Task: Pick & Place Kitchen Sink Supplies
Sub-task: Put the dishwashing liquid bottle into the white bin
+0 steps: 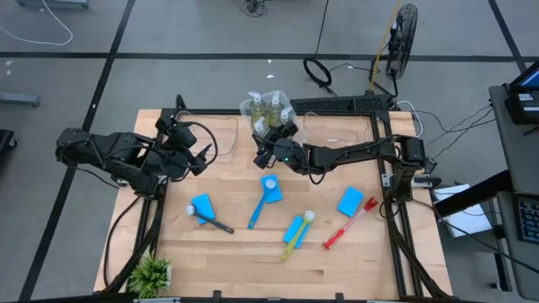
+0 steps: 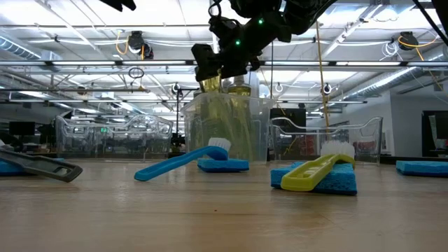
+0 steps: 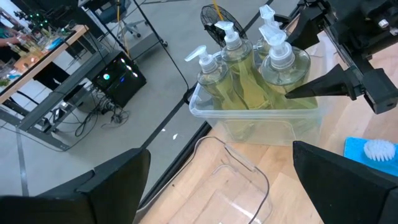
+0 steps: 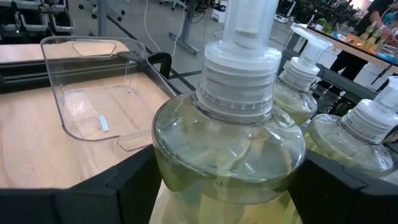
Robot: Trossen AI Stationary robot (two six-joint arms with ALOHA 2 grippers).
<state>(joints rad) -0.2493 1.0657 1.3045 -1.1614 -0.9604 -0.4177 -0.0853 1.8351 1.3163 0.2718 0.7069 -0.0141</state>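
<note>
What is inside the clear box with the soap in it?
The clear bin holds four soap bottles of yellowish soap. The right gripper is around one of them. The bottles cover the bin's floor, so nothing else can be seen.

You are looking at a wooden counter (image 1: pixel 253 252) standing on a grey floor (image 1: pixel 168 50) marked with dark seams. Behind the counter you see a black fan (image 1: pixel 402 40) on a stand, with loose cables (image 1: pixel 324 71) coiled nearby. To your right stands a desk with a lit screen (image 1: pixel 529 80). Across the room, the ceiling carries pipes, beams and strip lights (image 2: pixel 70 28). From the left wrist view you see a long workbench (image 3: pixel 37 62) and a black box (image 3: pixel 118 79) with a lit dot on the floor.
</note>
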